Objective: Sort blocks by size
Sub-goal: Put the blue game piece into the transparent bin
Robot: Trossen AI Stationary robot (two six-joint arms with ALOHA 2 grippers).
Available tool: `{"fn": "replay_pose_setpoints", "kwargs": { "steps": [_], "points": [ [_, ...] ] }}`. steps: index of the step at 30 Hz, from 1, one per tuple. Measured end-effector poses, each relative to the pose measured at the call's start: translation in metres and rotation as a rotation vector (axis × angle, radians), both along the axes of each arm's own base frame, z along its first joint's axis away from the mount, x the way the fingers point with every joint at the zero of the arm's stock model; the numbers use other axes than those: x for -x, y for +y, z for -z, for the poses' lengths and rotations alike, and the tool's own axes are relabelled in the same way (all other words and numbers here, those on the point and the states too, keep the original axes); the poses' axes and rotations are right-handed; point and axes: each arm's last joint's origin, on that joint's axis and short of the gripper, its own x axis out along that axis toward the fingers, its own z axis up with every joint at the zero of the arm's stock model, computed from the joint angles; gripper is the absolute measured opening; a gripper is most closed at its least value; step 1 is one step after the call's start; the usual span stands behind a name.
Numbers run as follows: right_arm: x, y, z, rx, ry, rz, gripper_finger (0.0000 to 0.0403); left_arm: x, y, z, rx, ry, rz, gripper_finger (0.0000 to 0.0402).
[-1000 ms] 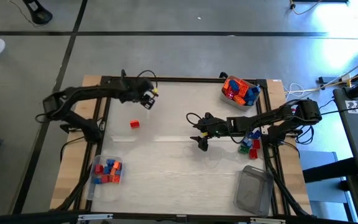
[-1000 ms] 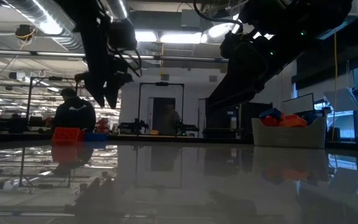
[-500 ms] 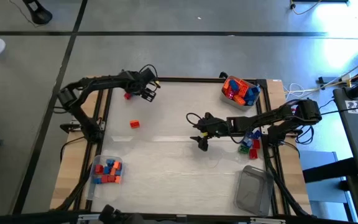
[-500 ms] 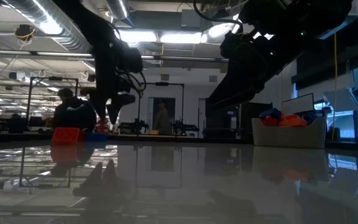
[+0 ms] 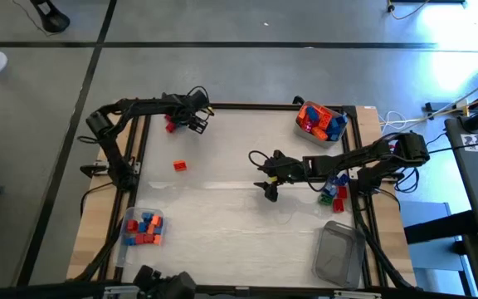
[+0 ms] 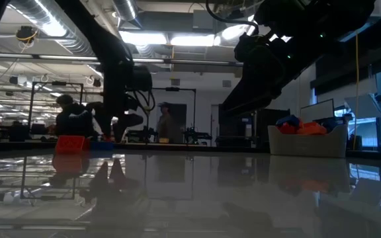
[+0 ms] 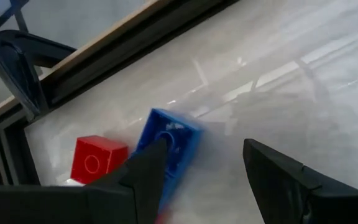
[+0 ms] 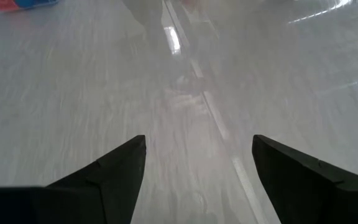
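Observation:
My left gripper point(image 5: 195, 124) is open at the table's far left corner, low over a blue block point(image 7: 167, 144) and a red block point(image 7: 97, 159) lying side by side on the table. In the left wrist view the blue block lies partly behind one finger point(image 7: 146, 172) of this gripper point(image 7: 207, 171). From above only the red one point(image 5: 170, 125) of the two shows. Another red block point(image 5: 179, 165) lies alone farther toward the near edge. My right gripper point(image 5: 264, 176) hovers open over the bare middle of the table, nothing between its fingers point(image 8: 197, 168). My left gripper slants down from the table's left side, one finger standing over the blue block's near edge point(image 7: 160, 155). I cannot tell whether it touches the block, which lies flat on the table.
A clear tub point(image 5: 143, 229) with red and blue blocks stands at the near left. A fuller tub point(image 5: 320, 122) is at the far right and an empty one point(image 5: 338, 254) at the near right. Loose blocks point(image 5: 334, 191) lie by the right edge. The dark table frame point(image 7: 129, 46) runs just beyond the two blocks.
My left gripper has swung toward the table's far left corner and sunk close to the tabletop, tipping steeper. The red block beside it has come out from under the arm. Most of the move came early in the second.

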Motion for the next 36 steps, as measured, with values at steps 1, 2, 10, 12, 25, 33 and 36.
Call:
{"fn": "replay_pose_setpoints", "kwargs": {
  "steps": [1, 2, 10, 12, 25, 33, 36],
  "points": [
    [0.000, 0.000, 0.000, 0.000, 0.000, 0.000, 0.0294, 0.000, 0.001, 0.001, 0.000, 0.000, -0.001, 0.0199],
    [0.000, 0.000, 0.000, 0.000, 0.000, 0.000, 0.0294, 0.001, 0.002, 0.002, 0.000, 0.003, 0.000, 0.0199],
    [0.000, 0.000, 0.000, 0.000, 0.001, 0.000, 0.0294, 0.004, 0.005, 0.004, 0.025, -0.012, 0.017, 0.0199],
    [0.000, 0.000, 0.000, 0.000, 0.001, 0.000, 0.0294, 0.005, 0.004, 0.007, 0.044, -0.012, 0.020, 0.0199],
    [0.000, 0.000, 0.000, 0.013, 0.004, -0.010, 0.0294, 0.003, 0.001, 0.016, 0.080, 0.021, 0.082, 0.0199],
    [0.000, 0.000, 0.000, 0.016, 0.003, -0.012, 0.0294, -0.014, -0.019, 0.014, 0.143, -0.015, 0.209, 0.0199],
    [0.000, 0.000, 0.000, 0.016, 0.003, -0.012, 0.0294, -0.022, -0.031, 0.014, 0.170, -0.016, 0.269, 0.0199]
  ]
}}
